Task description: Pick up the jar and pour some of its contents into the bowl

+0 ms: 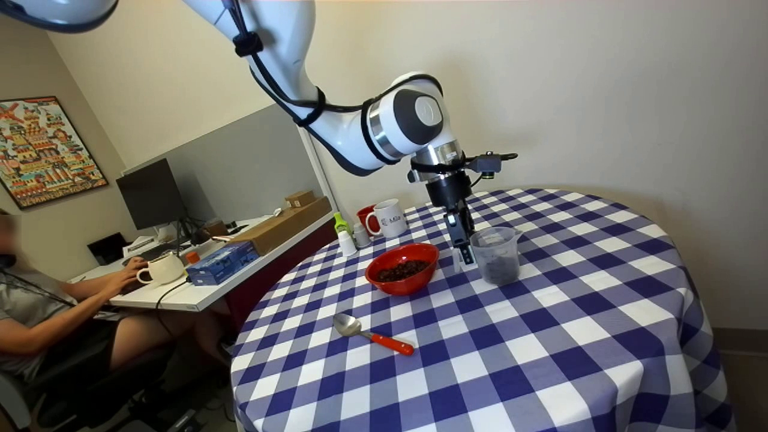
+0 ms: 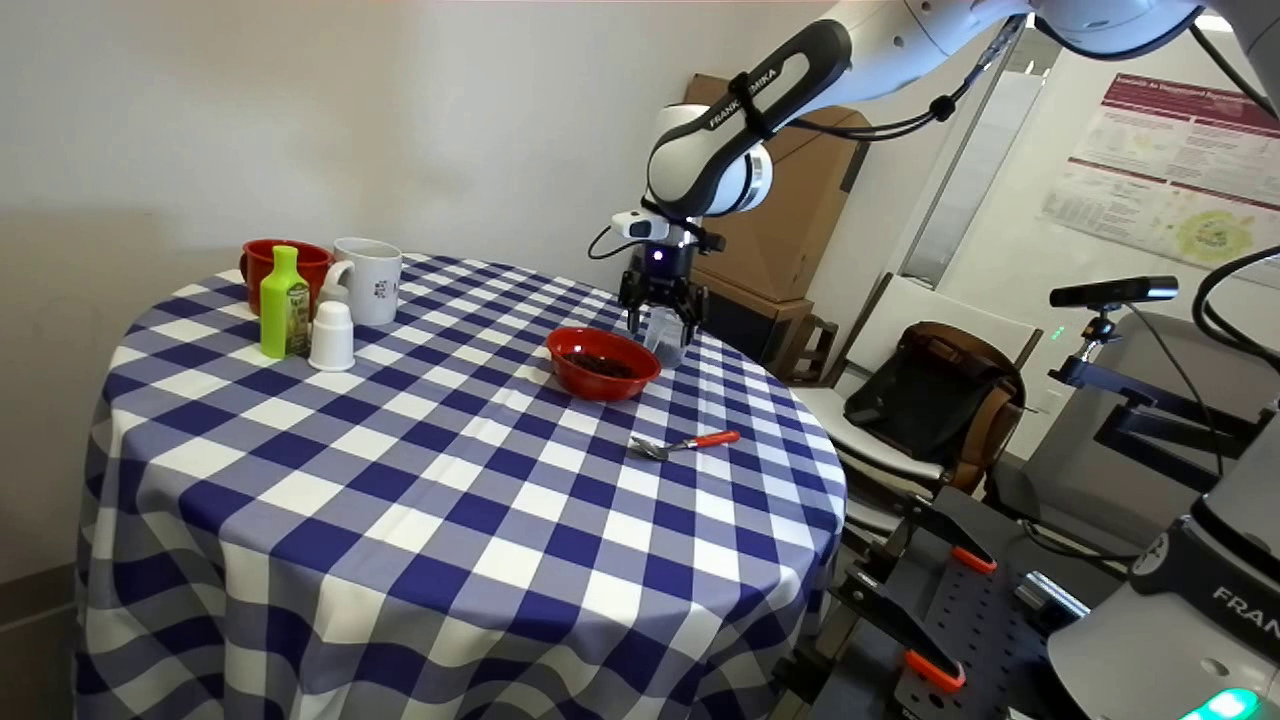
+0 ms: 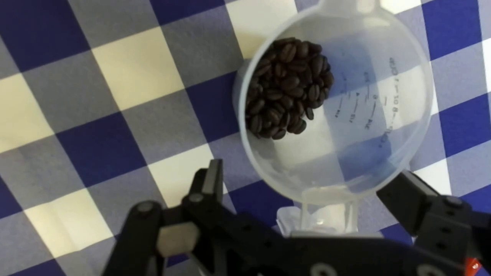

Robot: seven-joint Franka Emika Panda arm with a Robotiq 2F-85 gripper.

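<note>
Claw (image 3: 305, 178) spread apart beside the jar (image 1: 498, 258); narrow cloth (image 1: 453, 288) strip separates jar from bowl (image 1: 414, 287).

In an exterior view, your bowl (image 1: 410, 287) stands on the table (image 1: 480, 366) left of the jar (image 1: 498, 252), the spoon (image 1: 379, 339) before and the mugs (image 1: 391, 218) behind the bowl. Beans (image 3: 289, 88) lie in bowl and jar. In the wrist view, your gripper (image 3: 307, 182) straddles the jar's handle (image 3: 326, 222).

Pale walls (image 1: 612, 120), a framed colourful picture (image 1: 48, 150), a grey partition (image 1: 252, 165) behind a white desk (image 1: 209, 293); the floor (image 1: 750, 396) lies dim, its surface hard to make out
</note>
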